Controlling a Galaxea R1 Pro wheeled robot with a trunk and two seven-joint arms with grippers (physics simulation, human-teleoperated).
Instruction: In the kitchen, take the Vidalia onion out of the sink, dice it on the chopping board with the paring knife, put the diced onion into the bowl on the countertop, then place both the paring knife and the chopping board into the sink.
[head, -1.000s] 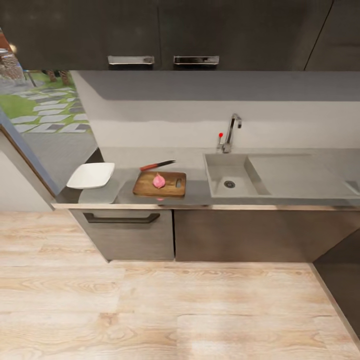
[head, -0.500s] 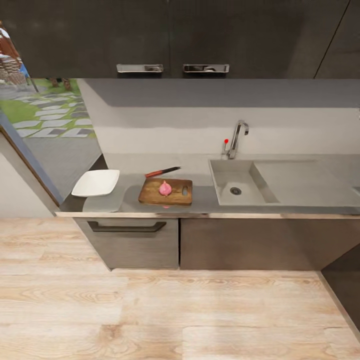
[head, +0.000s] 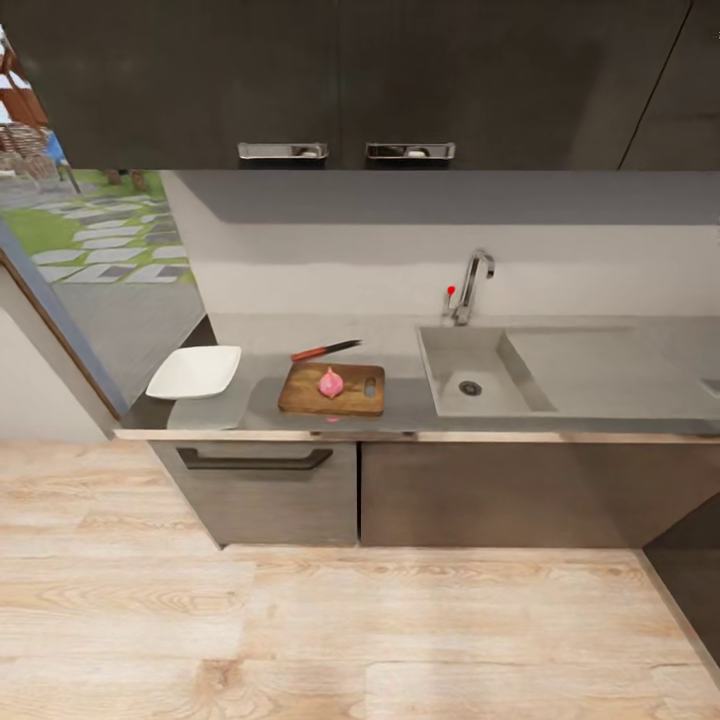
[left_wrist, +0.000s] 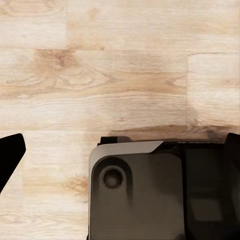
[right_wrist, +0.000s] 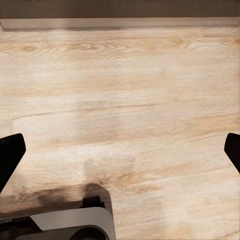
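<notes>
Vidalia onion (head: 331, 382) sat on the chopping board (head: 300, 392) on the countertop (head: 400, 408), whole. Paring knife (head: 325, 350) lay just behind the board, apart from it. Bowl (head: 194, 372) near the counter's left end; sink (head: 478, 372) to the board's right. Head view alone gave the counter. Wrist views looked down on wood floor (right_wrist: 125, 100) and robot base (left_wrist: 160, 195). Left gripper (left_wrist: 120, 155) and right gripper (right_wrist: 120, 152): fingertips at opposite frame edges, jaws spread wide, holding nothing.

left gripper (left_wrist: 120, 150): fingers spread wide, pointing down, holding nothing | right gripper (right_wrist: 120, 150): same, fingers wide apart, pointing down
</notes>
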